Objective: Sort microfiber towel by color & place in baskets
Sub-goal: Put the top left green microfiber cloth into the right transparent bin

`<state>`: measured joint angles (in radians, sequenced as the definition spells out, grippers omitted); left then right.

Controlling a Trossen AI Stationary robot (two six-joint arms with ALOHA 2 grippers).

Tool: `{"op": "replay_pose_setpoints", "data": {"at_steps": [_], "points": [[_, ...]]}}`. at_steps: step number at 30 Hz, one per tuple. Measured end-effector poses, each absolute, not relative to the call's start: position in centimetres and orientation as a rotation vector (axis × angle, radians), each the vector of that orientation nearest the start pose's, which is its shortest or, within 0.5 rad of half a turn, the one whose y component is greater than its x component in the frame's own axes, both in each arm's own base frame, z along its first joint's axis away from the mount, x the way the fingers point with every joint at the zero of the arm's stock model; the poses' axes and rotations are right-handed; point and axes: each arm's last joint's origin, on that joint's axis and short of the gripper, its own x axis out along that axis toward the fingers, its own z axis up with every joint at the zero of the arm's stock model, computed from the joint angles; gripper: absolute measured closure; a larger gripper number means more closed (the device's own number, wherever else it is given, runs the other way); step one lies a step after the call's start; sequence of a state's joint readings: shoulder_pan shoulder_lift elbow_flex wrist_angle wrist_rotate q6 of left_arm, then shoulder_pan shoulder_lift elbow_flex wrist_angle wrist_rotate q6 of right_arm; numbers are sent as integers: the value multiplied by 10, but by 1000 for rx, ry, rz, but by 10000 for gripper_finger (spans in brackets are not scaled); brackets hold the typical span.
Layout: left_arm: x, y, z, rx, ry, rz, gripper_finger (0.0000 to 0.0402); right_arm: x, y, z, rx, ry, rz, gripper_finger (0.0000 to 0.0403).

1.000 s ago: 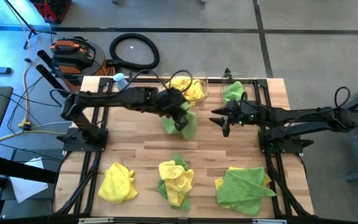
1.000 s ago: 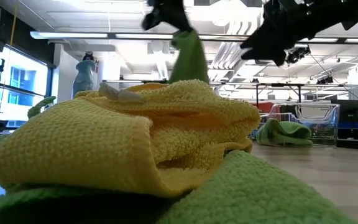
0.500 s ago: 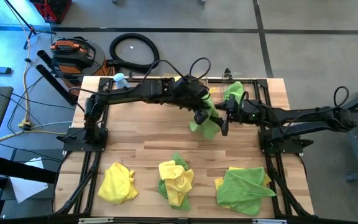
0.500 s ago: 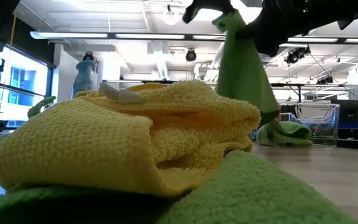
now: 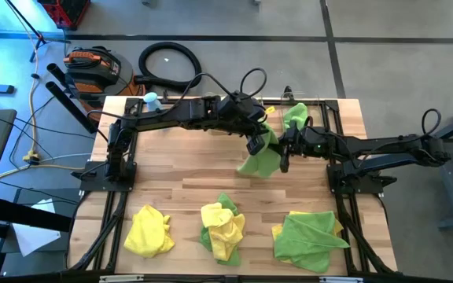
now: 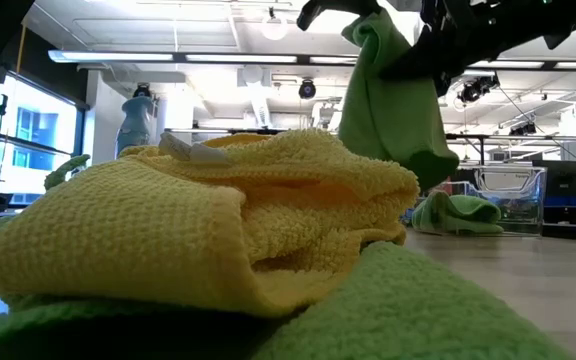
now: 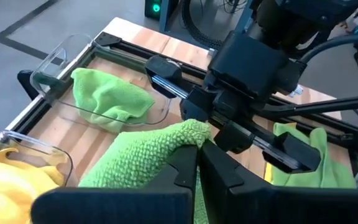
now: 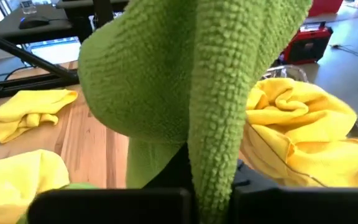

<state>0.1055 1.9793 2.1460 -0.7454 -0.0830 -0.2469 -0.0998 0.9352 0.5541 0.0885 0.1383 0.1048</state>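
Observation:
A green microfiber towel (image 5: 259,161) hangs over the middle right of the table, and both grippers are shut on it. My left gripper (image 5: 254,145) reaches it from the left, my right gripper (image 5: 283,151) from the right. At the far edge stand two clear baskets. One holds a green towel (image 7: 107,96). The other holds a yellow towel (image 8: 297,124). Along the near edge lie a yellow towel (image 5: 148,230), a yellow-and-green heap (image 5: 222,228) and a green pile (image 5: 309,236). My left gripper pinches a bunched upper fold of the green towel (image 7: 188,134) between its two fingers, slanting down from the table's left. The towel hangs slack below the fingers (image 6: 383,95), clear of the table. My right gripper pinches a fold of the same towel (image 8: 213,155) between its fingers, coming nearly level from the table's right. It sits close beside the left gripper's hold, and the cloth drapes over and in front of it.
A water bottle with a blue cap (image 5: 149,99) stands at the far left corner. The arms' black frames (image 5: 104,169) flank the table. Bare wood (image 5: 179,169) lies between the held towel and the near row of towels.
My left gripper has carried the green towel from the table's middle toward the right edge and a little up, to the right gripper. The towel still hangs clear of the table. My right gripper, open before, has shut on the towel.

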Motion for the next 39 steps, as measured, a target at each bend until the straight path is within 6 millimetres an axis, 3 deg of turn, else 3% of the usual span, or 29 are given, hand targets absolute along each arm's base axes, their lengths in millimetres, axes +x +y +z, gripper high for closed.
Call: {"op": "replay_pose_setpoints", "data": {"at_steps": [5,10,16,21,29,33,39], "points": [[433,48,395,-223,554,246,374,203,-24,250,167,301,-263,370],[430,50,395,-214,574,256,331,202,-24,247,167,337,-267,396],[418,53,383,-153,757,249,301,198,-24,252,181,320,-278,393],[411,50,362,-155,911,254,302,188,-25,278,170,350,-355,400],[408,41,338,-148,925,234,302,166,-29,326,121,449,-521,401],[388,37,334,-174,863,239,302,155,-34,349,135,456,-612,401],[339,32,330,-240,724,254,302,138,-44,380,152,397,-800,402]]}}
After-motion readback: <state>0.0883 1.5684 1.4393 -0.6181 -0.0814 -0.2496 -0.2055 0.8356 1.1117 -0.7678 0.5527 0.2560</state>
